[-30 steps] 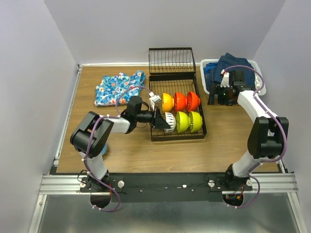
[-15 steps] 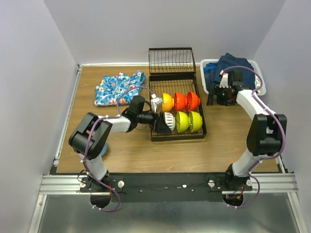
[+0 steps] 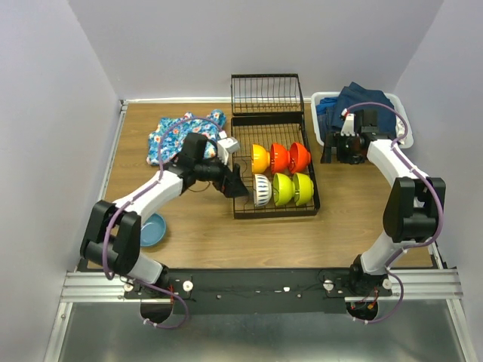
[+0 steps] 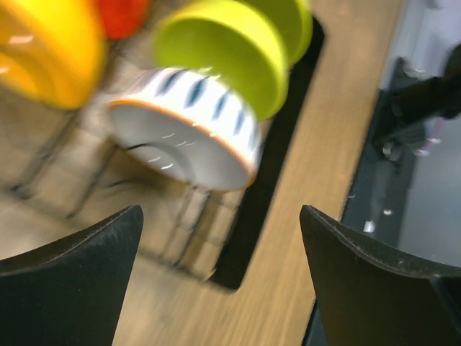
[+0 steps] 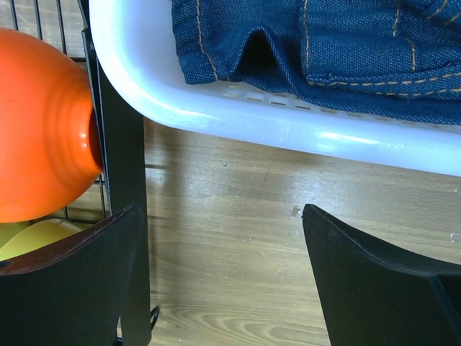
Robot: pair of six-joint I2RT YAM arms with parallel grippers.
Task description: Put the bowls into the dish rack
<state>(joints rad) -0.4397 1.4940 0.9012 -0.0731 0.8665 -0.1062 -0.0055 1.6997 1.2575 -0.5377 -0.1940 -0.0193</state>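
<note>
The black wire dish rack (image 3: pixel 273 214) holds several bowls on edge: yellow-orange (image 3: pixel 260 158) and two red-orange (image 3: pixel 280 157) in the back row, a white striped one (image 3: pixel 263 189) and two lime-green (image 3: pixel 284 188) in front. My left gripper (image 3: pixel 240 187) is open just left of the white bowl (image 4: pixel 194 130), apart from it, with nothing between its fingers (image 4: pixel 72 281). A blue bowl (image 3: pixel 153 229) lies on the table by the left arm's base. My right gripper (image 3: pixel 333 156) hangs open and empty over bare wood between the rack and the basket.
A white basket (image 3: pixel 323 98) of blue jeans (image 5: pixel 324 43) stands at the back right, close to my right gripper. A floral cloth (image 3: pixel 170 136) lies at the back left. The rack's hinged end section (image 3: pixel 264 92) stands up behind it.
My left gripper opened, let go of the white bowl in the rack and drew back to the left. Its elbow swung left, uncovering the blue bowl. The right arm stayed put.
</note>
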